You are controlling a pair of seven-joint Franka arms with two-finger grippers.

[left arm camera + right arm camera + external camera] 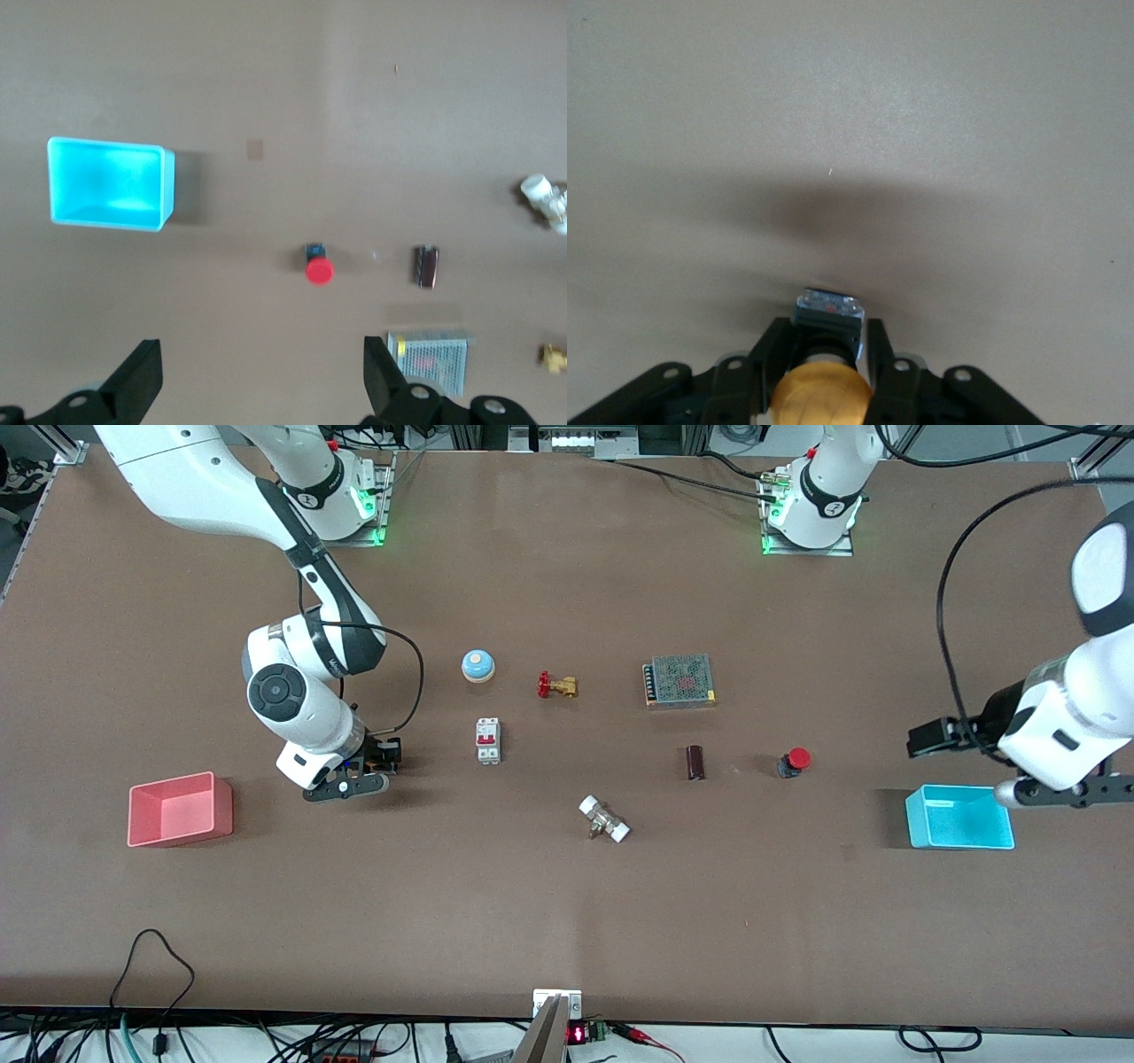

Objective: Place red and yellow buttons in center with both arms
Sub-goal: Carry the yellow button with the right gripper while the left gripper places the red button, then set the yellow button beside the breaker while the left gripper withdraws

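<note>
The red button (795,762) sits on the brown tabletop toward the left arm's end, beside a dark cylinder (696,763). It also shows in the left wrist view (319,267). My left gripper (930,737) is open and empty, up in the air beside the cyan bin (961,817); its spread fingers show in its wrist view (263,372). My right gripper (383,755) is low over the table between the pink bin (177,808) and a white breaker (488,740). In its wrist view it (827,332) is opening around the black body of the yellow button (819,394).
A blue dome bell (477,665), a brass valve with a red handwheel (557,685) and a mesh-topped power supply (680,680) lie in a row toward the robots' bases. A white-ended fitting (604,819) lies nearer to the front camera.
</note>
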